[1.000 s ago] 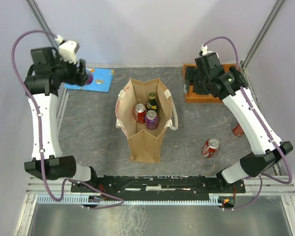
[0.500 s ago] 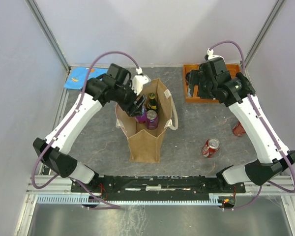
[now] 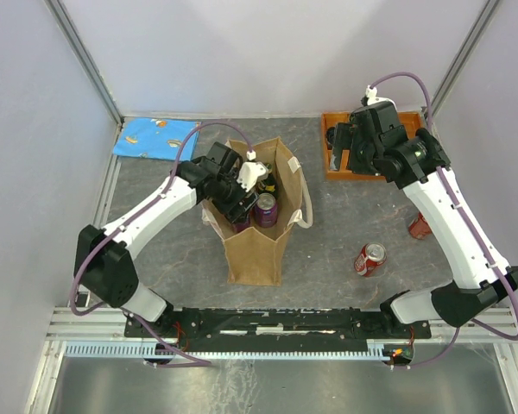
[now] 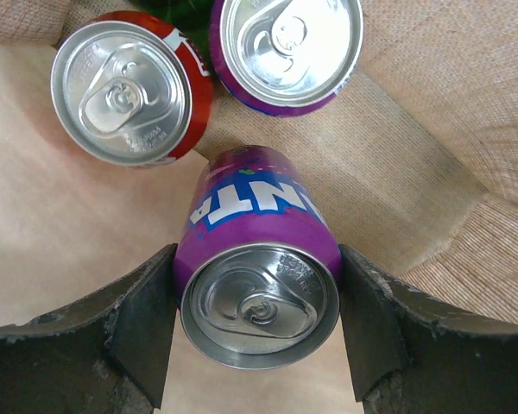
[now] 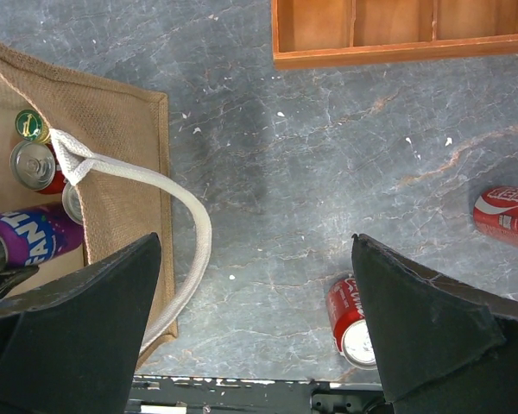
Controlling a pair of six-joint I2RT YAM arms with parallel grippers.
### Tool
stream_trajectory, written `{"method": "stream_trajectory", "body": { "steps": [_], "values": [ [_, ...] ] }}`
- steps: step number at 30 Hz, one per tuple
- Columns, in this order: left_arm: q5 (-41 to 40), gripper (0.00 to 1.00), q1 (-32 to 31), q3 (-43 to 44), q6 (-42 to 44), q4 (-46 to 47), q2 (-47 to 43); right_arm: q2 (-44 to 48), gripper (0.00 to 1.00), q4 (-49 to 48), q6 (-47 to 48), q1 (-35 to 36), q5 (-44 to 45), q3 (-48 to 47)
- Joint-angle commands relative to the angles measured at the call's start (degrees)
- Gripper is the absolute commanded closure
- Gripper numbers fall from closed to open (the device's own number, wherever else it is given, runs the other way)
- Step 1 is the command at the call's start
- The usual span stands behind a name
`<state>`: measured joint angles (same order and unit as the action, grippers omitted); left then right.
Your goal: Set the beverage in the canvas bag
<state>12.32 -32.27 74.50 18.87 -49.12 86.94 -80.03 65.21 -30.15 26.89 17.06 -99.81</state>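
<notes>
The grey table [image 3: 155,233] lies under both my arms, and the canvas bag [image 3: 255,254] stands upright near its middle, mouth open, a cream rope handle [image 5: 190,224] drooping over its right wall. At the far right sits a wooden tray [image 3: 363,172], and at the far left a blue cloth [image 3: 155,138] lies flat. My left claw [image 3: 237,203] is down inside the bag's mouth, both fingers [image 4: 142,328] pressed against the sides of a purple can [image 4: 257,259], its top towards my wrist camera. Beneath it, on the bag's floor, stand a red can [image 4: 129,90] and another purple can [image 4: 285,47], just beside each other. My right claw [image 5: 255,319] hangs spread wide over bare table near the tray, holding nothing. Two loose red cans are right of the bag, the nearer one [image 3: 370,258] upright and well apart from the farther one [image 3: 417,227], which lies on its side.
</notes>
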Motion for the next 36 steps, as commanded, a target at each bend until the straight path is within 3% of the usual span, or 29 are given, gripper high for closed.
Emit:
{"method": "stream_trajectory", "body": {
  "steps": [1,29,31,36],
  "values": [
    [-0.5,0.97,-0.2,-1.0,-1.6,10.0,0.8,1.6,0.01,0.3,-0.3,-0.3,1.7,-0.7],
    [-2.5,0.97,-0.2,-6.2,-5.9,20.0,9.9,1.7,0.01,2.1,0.1,-1.2,2.2,-2.1],
    [-2.4,0.88,-0.2,-5.7,-5.9,19.3,10.3,1.7,0.01,2.2,0.2,-1.1,2.3,-2.2],
    [-2.0,0.15,-0.3,-4.1,-5.9,17.1,8.5,1.6,0.01,2.3,0.3,-1.3,2.2,-2.3]
  ]
}}
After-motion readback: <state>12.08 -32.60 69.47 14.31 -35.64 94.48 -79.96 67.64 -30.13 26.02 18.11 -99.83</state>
